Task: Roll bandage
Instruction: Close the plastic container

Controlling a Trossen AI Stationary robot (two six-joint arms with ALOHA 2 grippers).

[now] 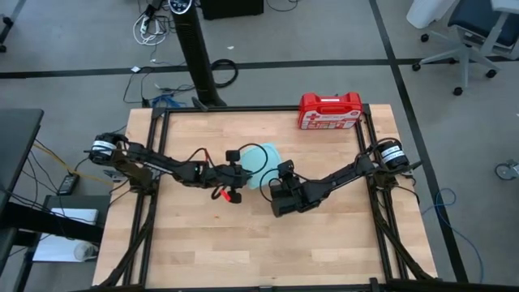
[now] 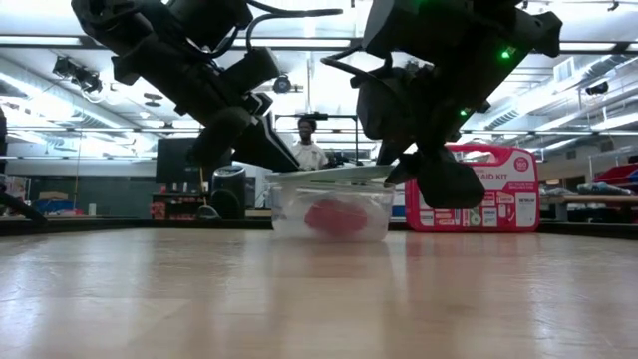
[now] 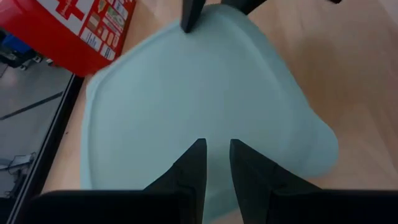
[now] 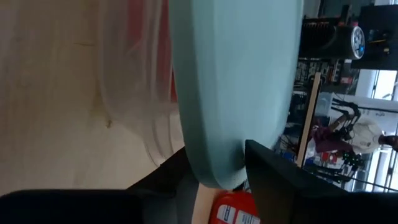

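Note:
A clear square container (image 2: 289,214) stands mid-table with the red bandage (image 2: 334,216) bunched inside it. Its pale blue lid (image 1: 261,158) lies on top, tilted, the right side a little raised (image 2: 384,171). My left gripper (image 3: 216,149) is part open, over the lid's left part (image 1: 242,161). My right gripper (image 4: 221,165) is shut on the lid's near right edge (image 1: 274,174). My left gripper's parted fingertips (image 3: 199,149) stand at the lid's top face (image 3: 214,124), near its left side, coming slanting down from the table's left. Whether they touch the lid or hover just above it, I cannot tell. My right gripper pinches the lid's rim (image 4: 217,177) at the near right corner, one finger under it (image 4: 177,171) and one over it (image 4: 273,168). The fingers come slanting down from the table's right. The lid's right side is raised off the container; its left side rests on it.
The red first-aid case (image 1: 330,111) stands upright at the table's far edge, right of the middle. A black metal frame (image 1: 154,186) runs along the table's sides. A person (image 2: 309,150) is in the room beyond the table. Bare wood lies toward the near edge.

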